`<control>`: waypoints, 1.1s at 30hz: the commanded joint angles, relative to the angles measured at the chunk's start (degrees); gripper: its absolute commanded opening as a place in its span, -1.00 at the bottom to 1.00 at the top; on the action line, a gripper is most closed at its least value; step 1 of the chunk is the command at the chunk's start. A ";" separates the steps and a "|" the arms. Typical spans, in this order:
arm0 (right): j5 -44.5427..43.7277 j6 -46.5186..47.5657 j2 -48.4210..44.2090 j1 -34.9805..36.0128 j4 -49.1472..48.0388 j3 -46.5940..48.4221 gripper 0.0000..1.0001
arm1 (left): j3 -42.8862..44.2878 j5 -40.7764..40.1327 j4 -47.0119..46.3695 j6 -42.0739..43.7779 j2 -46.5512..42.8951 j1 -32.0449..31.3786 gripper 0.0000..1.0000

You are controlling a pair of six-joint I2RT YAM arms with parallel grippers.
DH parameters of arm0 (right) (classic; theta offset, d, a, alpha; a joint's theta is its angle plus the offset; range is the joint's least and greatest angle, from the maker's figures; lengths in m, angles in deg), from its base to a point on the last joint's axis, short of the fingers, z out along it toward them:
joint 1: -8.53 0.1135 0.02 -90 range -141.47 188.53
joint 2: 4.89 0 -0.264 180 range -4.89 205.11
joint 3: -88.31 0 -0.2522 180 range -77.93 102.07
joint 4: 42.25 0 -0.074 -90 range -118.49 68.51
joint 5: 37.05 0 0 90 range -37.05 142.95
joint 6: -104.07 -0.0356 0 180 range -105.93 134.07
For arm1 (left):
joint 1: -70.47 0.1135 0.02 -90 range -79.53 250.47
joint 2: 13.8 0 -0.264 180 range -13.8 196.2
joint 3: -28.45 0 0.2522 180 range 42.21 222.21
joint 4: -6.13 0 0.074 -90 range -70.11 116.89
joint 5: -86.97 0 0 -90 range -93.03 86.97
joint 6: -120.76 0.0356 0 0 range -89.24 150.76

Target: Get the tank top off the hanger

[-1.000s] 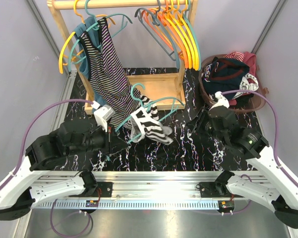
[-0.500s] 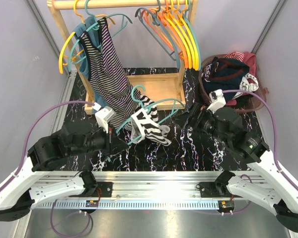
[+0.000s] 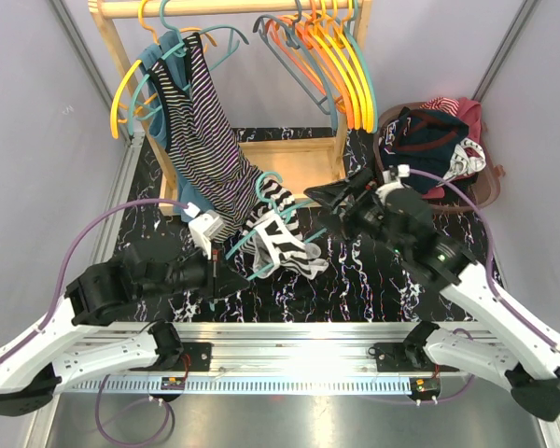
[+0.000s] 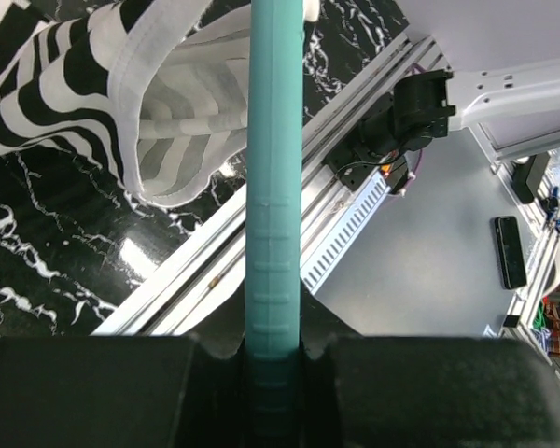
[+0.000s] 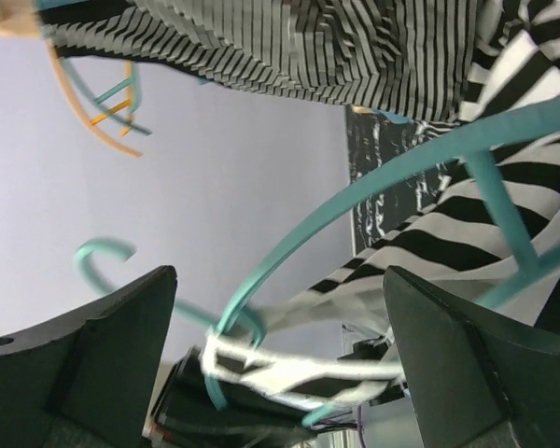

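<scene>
Top external view: the left pincer [image 3: 215,273] clamps the teal hanger [image 4: 273,187]. The right pincer [image 3: 329,194], spread wide, hovers by the striped tank top [image 3: 285,245] and should next grip the hanger's right end.

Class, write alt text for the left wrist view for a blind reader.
The left end effector is shut on a teal hanger, whose bar runs straight up the frame. A black-and-white striped tank top drapes off it at upper left, above a black marbled table.

Tank top [image 3: 282,245] on hanger [image 4: 273,187] between left hand [image 3: 215,271] and right hand [image 3: 331,194], rack [image 3: 299,154] behind, basket [image 3: 486,191] back right
</scene>
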 commanded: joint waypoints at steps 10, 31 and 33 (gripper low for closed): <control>-5.09 -2.18 4.23 -0.18 -4.66 2.96 -0.79 | -1.26 -1.30 -13.02 0.52 5.80 -8.01 -1.00; -19.58 39.95 -9.03 -0.18 3.88 8.34 -1.00 | -7.42 -10.53 -20.40 1.04 1.23 -8.45 0.98; -25.19 33.13 -12.54 -0.18 3.77 5.78 -1.00 | -6.54 -10.01 -20.93 1.75 1.41 -8.45 0.98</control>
